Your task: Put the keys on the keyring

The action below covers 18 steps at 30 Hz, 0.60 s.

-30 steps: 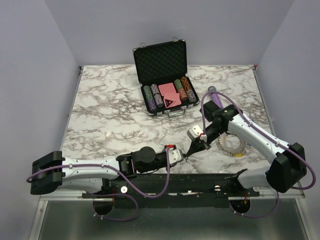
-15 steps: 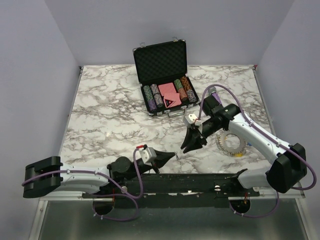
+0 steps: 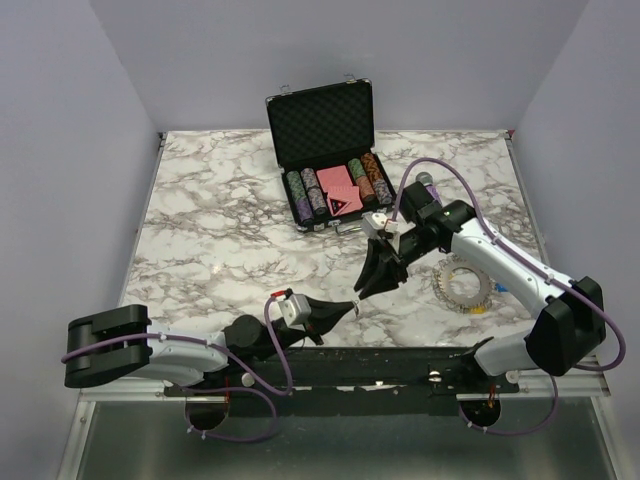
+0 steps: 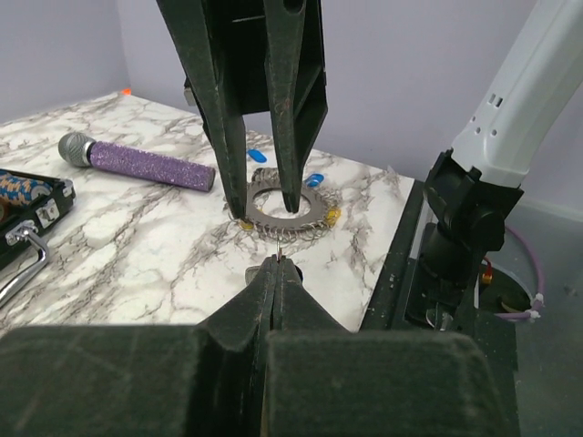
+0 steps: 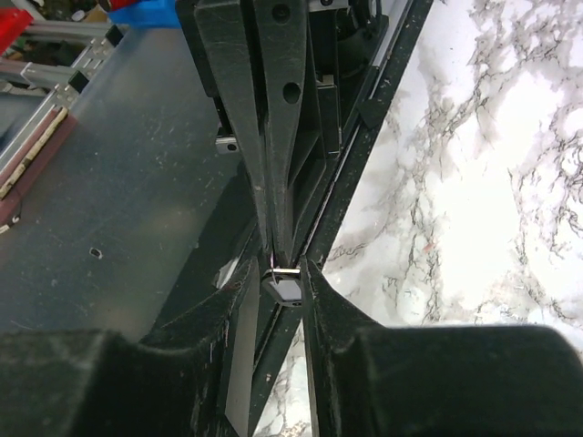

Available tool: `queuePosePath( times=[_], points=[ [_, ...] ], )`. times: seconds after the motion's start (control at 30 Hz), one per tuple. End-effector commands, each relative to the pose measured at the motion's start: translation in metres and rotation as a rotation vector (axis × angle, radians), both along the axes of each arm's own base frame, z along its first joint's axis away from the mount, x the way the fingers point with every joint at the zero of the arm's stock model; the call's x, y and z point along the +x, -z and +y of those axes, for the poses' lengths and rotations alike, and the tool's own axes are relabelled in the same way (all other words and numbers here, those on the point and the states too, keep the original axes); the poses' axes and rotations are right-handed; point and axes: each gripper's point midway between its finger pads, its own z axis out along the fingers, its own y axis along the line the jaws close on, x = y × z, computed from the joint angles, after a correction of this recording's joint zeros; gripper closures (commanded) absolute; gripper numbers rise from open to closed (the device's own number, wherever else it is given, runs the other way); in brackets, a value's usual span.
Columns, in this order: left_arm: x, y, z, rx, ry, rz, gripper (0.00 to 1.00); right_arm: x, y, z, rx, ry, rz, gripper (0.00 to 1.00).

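My left gripper (image 3: pixel 345 308) is shut on a tiny key, held off the table near the front edge. It sits just beyond the spread fingertips of my right gripper (image 5: pixel 281 273). From the left gripper (image 4: pixel 276 264) only a silver sliver of the key (image 4: pixel 278 248) pokes out. My right gripper (image 3: pixel 362 288) points down-left at it, open. The keyring (image 3: pixel 462 283) lies flat on the marble behind it, with blue (image 4: pixel 314 179) and yellow (image 4: pixel 332 216) key heads on its fringe.
An open black chip case (image 3: pixel 322 125) stands at the back centre. A purple microphone (image 4: pixel 137 164) lies behind the right arm. The black base rail (image 3: pixel 400 362) runs along the table's front edge, just below both grippers.
The right gripper has opened from shut. The left gripper drew back to the left with the key, and the right arm rose and swung left, away from the keyring.
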Motion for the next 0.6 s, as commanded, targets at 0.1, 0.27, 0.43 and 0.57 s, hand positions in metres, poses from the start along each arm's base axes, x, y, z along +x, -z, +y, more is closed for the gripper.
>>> queuePosePath(
  times=[0.1,0.27,0.43,0.57],
  points=[
    [-0.0006,-0.0825,0.021,-0.319,-0.025,-0.078,1.0,-0.0011,0.0023,0.0002,0.001,0.019,0.031,0.65],
    [0.0011,-0.0843,0.0235,-0.327,-0.037,-0.076,1.0,-0.0021,0.0044,0.0002,0.001,0.019,0.044,0.66],
    [0.0032,-0.0869,0.028,-0.336,-0.057,-0.079,1.0,-0.007,0.0076,-0.0017,0.007,0.009,0.06,0.68],
    [0.0043,-0.0889,0.0288,-0.34,-0.064,-0.084,1.0,-0.0084,0.0051,-0.0014,0.02,0.001,0.065,0.71]
  ],
)
